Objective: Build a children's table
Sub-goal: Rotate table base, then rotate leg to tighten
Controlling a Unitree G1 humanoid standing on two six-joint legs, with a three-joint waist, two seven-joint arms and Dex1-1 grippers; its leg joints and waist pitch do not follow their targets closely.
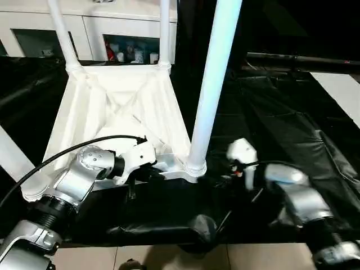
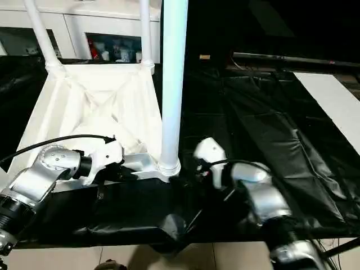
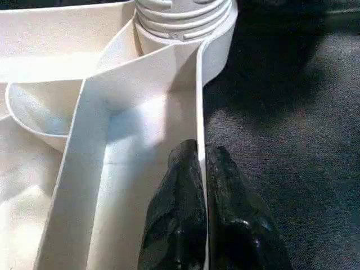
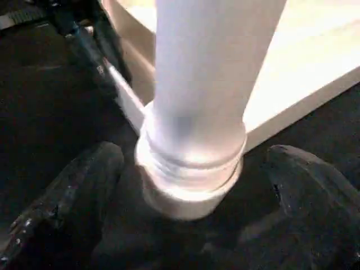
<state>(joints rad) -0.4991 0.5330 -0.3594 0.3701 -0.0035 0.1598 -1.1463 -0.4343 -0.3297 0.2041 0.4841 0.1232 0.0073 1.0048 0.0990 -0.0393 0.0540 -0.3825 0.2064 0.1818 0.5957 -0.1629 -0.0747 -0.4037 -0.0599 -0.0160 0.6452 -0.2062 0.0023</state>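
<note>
The children's table lies upside down: its white ribbed tabletop (image 1: 124, 107) rests on a black sheet with tapered white legs standing up from the corner sockets. My left gripper (image 3: 201, 154) is shut on the tabletop's thin near rim (image 3: 200, 84), just beside the near right corner socket (image 1: 195, 166). A long leg (image 1: 214, 84) rises from that socket. My right gripper (image 4: 194, 157) is open, one black finger (image 4: 84, 180) on each side of the leg's threaded base (image 4: 191, 174), not touching it. Two far legs (image 1: 62, 34) (image 1: 164, 28) and a near left leg (image 1: 14, 160) also stand.
A white glass-door cabinet (image 1: 112, 25) stands right behind the tabletop. The crumpled black sheet (image 1: 281, 112) covers the work surface out to the right. A white panel (image 1: 343, 90) lies at the far right. Tiled floor (image 1: 169, 259) shows past the near edge.
</note>
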